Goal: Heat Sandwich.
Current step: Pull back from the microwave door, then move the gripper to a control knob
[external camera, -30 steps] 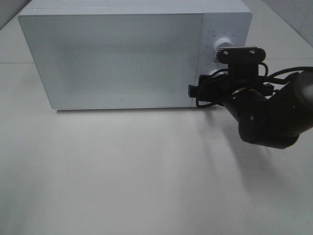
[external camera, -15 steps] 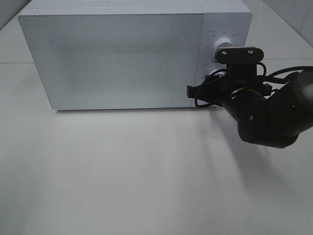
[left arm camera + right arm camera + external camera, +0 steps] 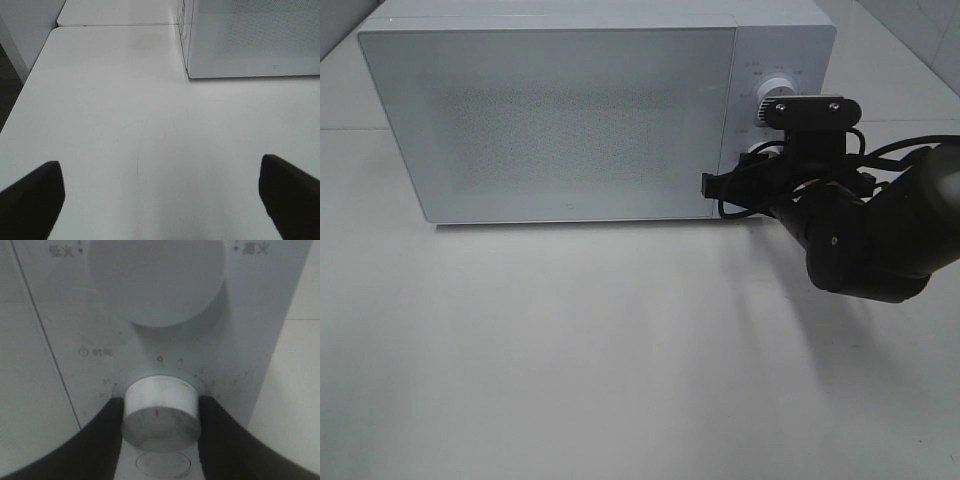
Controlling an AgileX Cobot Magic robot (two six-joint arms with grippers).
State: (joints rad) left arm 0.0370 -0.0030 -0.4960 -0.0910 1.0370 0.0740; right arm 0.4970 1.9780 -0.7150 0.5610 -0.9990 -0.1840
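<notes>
The right gripper (image 3: 159, 415) clamps the lower knob (image 3: 159, 402) on the microwave (image 3: 560, 120) (sandwich unseen), knob axis pointing near, toward the wrist; the left gripper (image 3: 160, 197) gapes wide, leftward.

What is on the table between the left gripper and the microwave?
Nothing: in the left wrist view the white table is bare from the left gripper to the microwave.

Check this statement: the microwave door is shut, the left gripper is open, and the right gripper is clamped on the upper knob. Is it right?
Not quite. The right gripper is clamped on the lower knob, not the upper knob, as the right wrist view shows. The rest stands.
</notes>
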